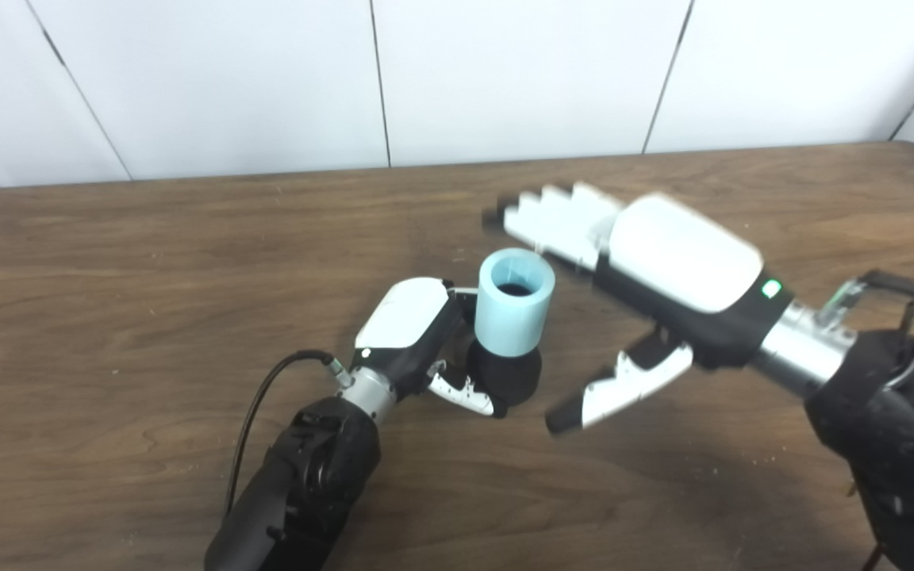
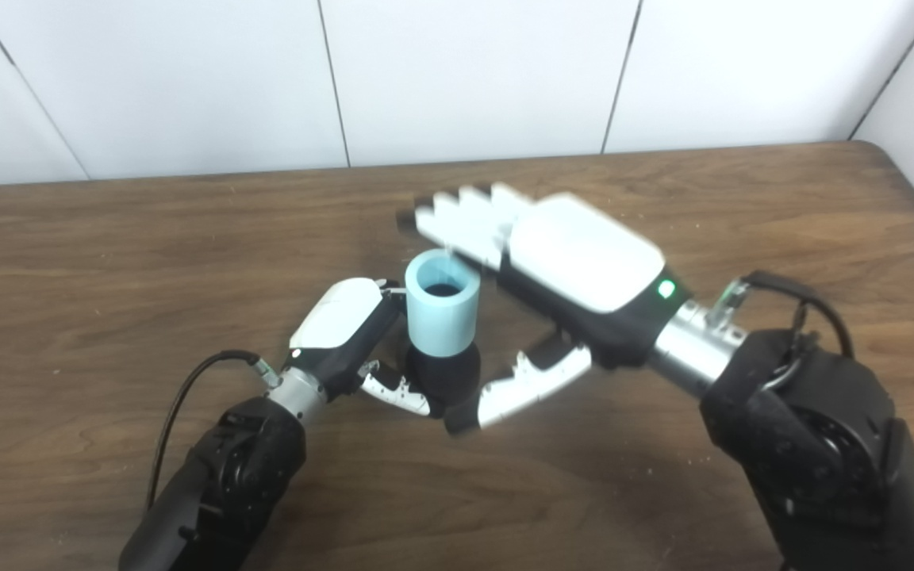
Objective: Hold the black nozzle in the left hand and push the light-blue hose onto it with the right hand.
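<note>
Hose seated on nozzle, centre frame; right hand clear.

I have the left hand (image 1: pixel 413 333) fingers clamped on the black nozzle (image 1: pixel 508 374), light-blue hose (image 1: pixel 512 311) upright on it. Right hand (image 1: pixel 647 277) fingers spread, empty, blurred beside it. Risk: a sideways brush tips the hose off onto the tabletop (image 1: pixel 147 262).

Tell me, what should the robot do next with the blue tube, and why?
Probably pull the right hand clear. The light-blue hose already sits upright on the black nozzle, which the left hand grips, and the right hand is open beside it, holding nothing. How deep the hose sits cannot be seen; if it looks loose, one more push from above might help first.
</note>
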`<action>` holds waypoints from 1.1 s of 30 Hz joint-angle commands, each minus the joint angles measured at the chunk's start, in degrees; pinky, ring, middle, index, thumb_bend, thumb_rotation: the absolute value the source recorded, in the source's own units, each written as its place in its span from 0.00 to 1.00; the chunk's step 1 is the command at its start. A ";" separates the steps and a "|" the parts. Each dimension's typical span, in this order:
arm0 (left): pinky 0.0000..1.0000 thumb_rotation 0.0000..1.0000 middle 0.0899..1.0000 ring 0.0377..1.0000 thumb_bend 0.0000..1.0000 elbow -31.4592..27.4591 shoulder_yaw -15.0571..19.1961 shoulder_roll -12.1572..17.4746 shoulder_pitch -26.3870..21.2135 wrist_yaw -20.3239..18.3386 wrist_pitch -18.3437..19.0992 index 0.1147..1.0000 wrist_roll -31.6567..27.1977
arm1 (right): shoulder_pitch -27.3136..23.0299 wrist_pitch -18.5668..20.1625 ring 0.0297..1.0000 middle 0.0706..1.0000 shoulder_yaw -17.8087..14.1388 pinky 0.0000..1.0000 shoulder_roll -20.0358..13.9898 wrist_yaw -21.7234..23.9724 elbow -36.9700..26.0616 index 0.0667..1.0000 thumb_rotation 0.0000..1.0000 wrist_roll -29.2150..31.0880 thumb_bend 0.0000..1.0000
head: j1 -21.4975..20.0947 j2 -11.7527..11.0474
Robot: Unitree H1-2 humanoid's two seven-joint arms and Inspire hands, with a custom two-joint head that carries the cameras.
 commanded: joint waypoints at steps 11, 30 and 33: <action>0.90 0.00 0.49 0.67 0.52 2.50 0.10 2.53 2.10 -3.23 3.32 0.38 1.94 | -1.67 0.81 1.00 1.00 -2.71 1.00 -1.96 0.35 -1.13 0.95 0.77 -0.45 0.62 | 0.07 -0.03; 1.00 0.28 1.00 1.00 1.00 1.30 5.12 3.48 -0.31 0.71 -9.80 1.00 -7.87 | 0.01 2.18 1.00 1.00 -2.72 1.00 -4.90 5.40 -0.38 0.98 0.80 -4.77 0.59 | 0.33 -0.25; 1.00 0.28 1.00 1.00 1.00 -0.52 6.02 3.13 0.29 1.38 -8.80 1.00 -6.79 | 0.23 1.90 1.00 1.00 -2.56 1.00 -5.14 5.91 -0.48 0.98 0.82 -5.43 0.60 | 0.62 -0.39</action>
